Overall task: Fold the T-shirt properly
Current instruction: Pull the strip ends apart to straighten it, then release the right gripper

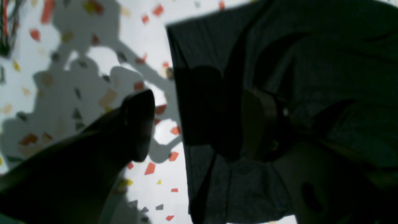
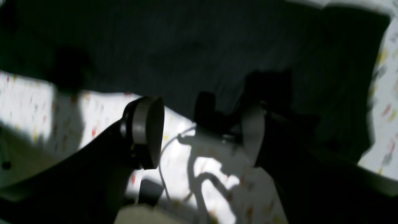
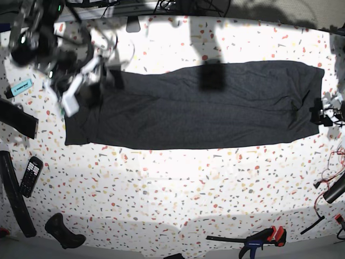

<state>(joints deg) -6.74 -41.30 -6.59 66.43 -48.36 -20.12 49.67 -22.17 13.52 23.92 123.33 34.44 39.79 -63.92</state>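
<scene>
The dark charcoal T-shirt (image 3: pixel 205 108) lies flat on the speckled white table (image 3: pixel 172 189), folded into a long band running left to right. My right gripper (image 3: pixel 86 89) hovers over the band's left end, and my left gripper (image 3: pixel 322 114) sits at its right end. In the left wrist view the left gripper (image 1: pixel 199 124) stands open above a straight edge of the T-shirt (image 1: pixel 311 62), one finger over cloth, the other over bare table. The right gripper (image 2: pixel 199 133) is open too, just off the edge of the T-shirt (image 2: pixel 186 46). Neither holds any cloth.
A teal marker (image 3: pixel 20 86), a black remote (image 3: pixel 30 175), a long black strip (image 3: pixel 13 199) and a black handle (image 3: pixel 62 229) lie along the left edge. A clamp (image 3: pixel 264 237) rests at the front right. Cables (image 3: pixel 331 172) trail at the right edge.
</scene>
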